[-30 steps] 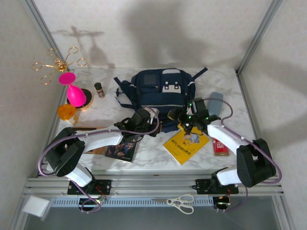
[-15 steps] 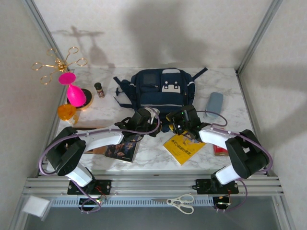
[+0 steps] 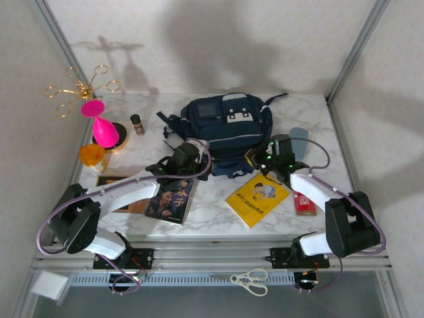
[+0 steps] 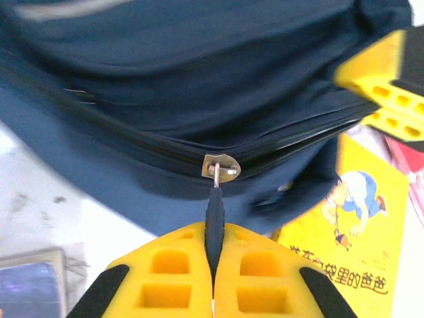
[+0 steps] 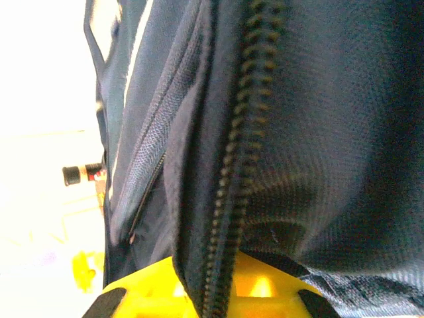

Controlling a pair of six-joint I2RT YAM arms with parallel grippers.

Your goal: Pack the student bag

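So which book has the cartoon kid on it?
The yellow book, in front of the bag on the right. The other book, on the left, has a dark cover.

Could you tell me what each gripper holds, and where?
Left gripper: navy fabric backpack by its dark zipper pull. Right gripper: same backpack, by its zippered edge.

Navy student bag (image 3: 228, 126) with grey-white patches, yellow cartoon-cover book (image 3: 257, 197), pink vase (image 3: 103, 129), grey-veined white marble table (image 3: 212, 212)
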